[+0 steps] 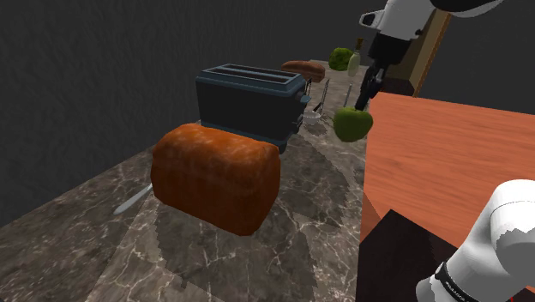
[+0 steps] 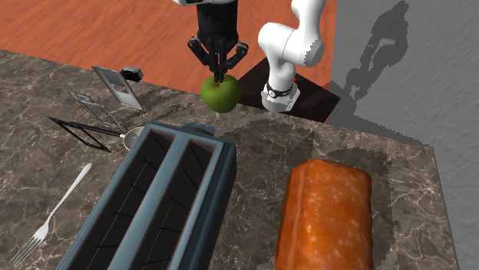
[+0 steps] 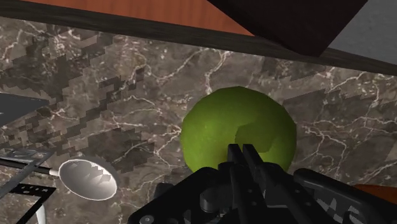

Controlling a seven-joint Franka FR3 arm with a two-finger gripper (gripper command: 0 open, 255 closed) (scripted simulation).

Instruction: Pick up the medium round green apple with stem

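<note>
— Where is the round green apple [image 1: 352, 123]?
— At the brown marble counter's [image 2: 307, 142] edge, under the black gripper [image 2: 220, 75]. Its fingers pinch the apple's top, nearly together, and the stem is hidden. I can't tell if it is lifted.

White arm [image 2: 288, 46] reaching out, black tool [image 2: 220, 75] pointing down, pinched onto green apple [image 2: 221, 95]
</note>
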